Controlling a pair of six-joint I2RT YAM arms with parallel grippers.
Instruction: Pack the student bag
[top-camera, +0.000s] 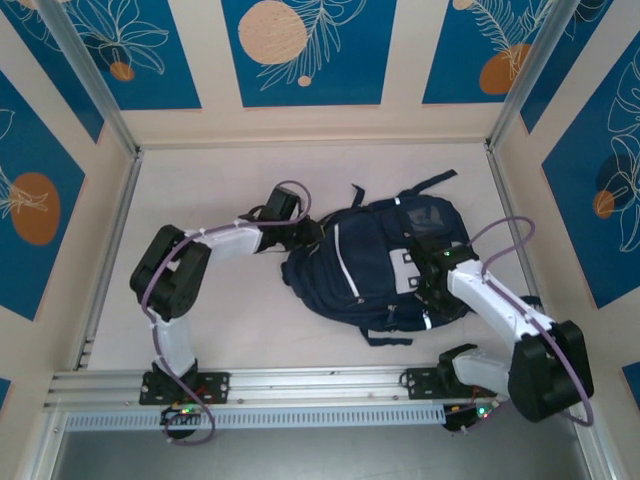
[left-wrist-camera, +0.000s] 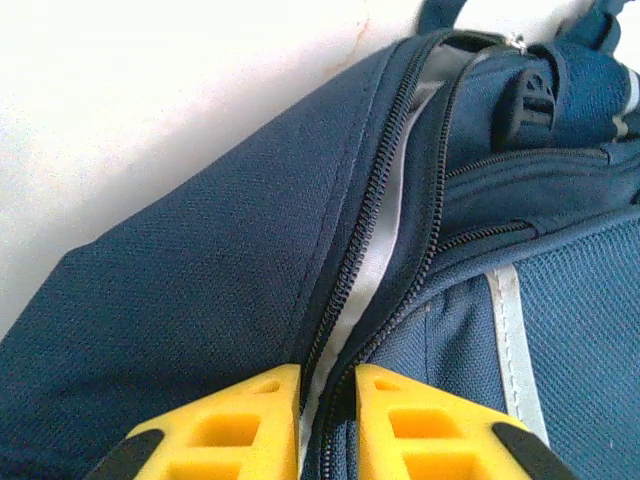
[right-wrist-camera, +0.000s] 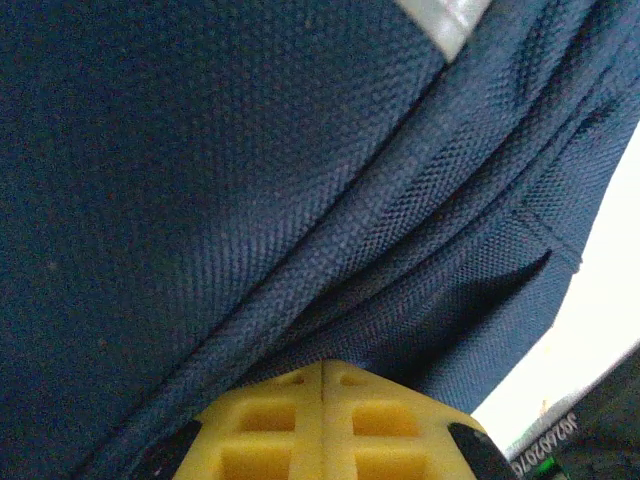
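student bag (top-camera: 375, 265) is laid flat on the table (top-camera: 220, 320), a bit right of centre, between the 2 arms. The left gripper (left-wrist-camera: 328, 372) is placed at the bag's left edge. Its 2 yellow fingers are nearly together, clamped on the part-open zipper (left-wrist-camera: 375, 190) seam, with grey lining (left-wrist-camera: 385, 240) seen in the gap. The right gripper (right-wrist-camera: 322, 365) is pressed against the bag's right side, fingers fully together. Whether fabric is pinched there cannot be told.
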